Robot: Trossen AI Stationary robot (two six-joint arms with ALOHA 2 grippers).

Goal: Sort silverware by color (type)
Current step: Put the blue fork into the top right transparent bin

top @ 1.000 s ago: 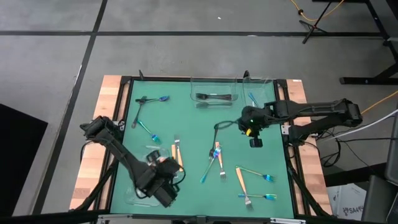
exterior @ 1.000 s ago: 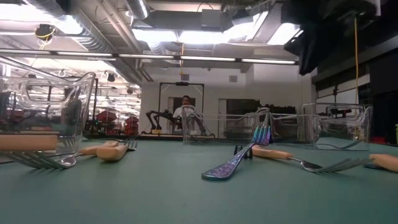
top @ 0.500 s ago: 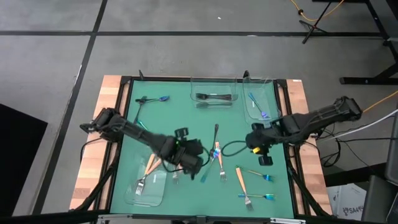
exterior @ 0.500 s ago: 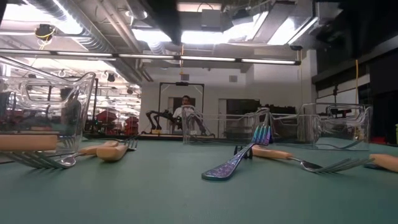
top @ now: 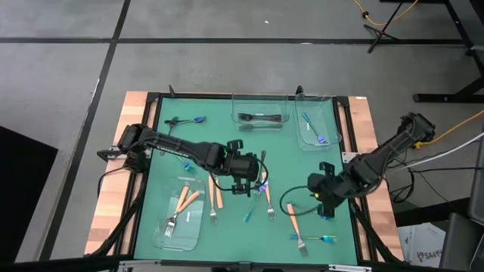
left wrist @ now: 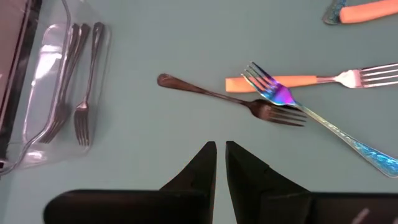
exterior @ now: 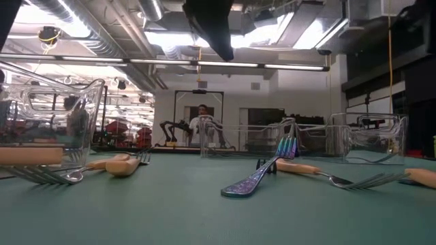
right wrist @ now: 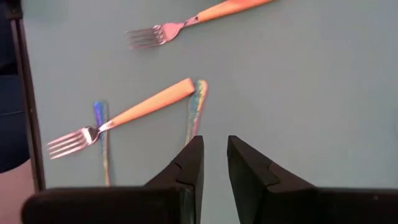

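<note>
Since the earlier frames, our left arm has swung from the near-left tray toward the middle of the table (top: 227, 113), and our right arm has drawn back toward the near-right corner. The left tool (top: 243, 186) hovers over the centre, its fingers (left wrist: 202, 169) nearly together with only a thin slit between them, holding nothing. Ahead of it in the left wrist view lies a black fork (left wrist: 230, 102), its tines under an iridescent fork (left wrist: 311, 118) that also crosses an orange-handled fork (left wrist: 311, 79).

The right tool (top: 325, 210) hangs above the near-right part of the table, fingers (right wrist: 189, 165) a narrow gap apart and empty. Below it we see an orange-handled fork (right wrist: 124, 115) lying across two iridescent pieces (right wrist: 194, 109).

The silverware is partly sorted: black forks (top: 257, 118) lie in the far-centre tray (top: 261, 98), iridescent pieces (top: 311, 127) in the far-right tray (top: 333, 121), and orange-handled forks (top: 184, 204) in the near-left tray (top: 162, 240). More pieces lie loose on the table, including a black and a blue one (top: 185, 121) at far left.
</note>
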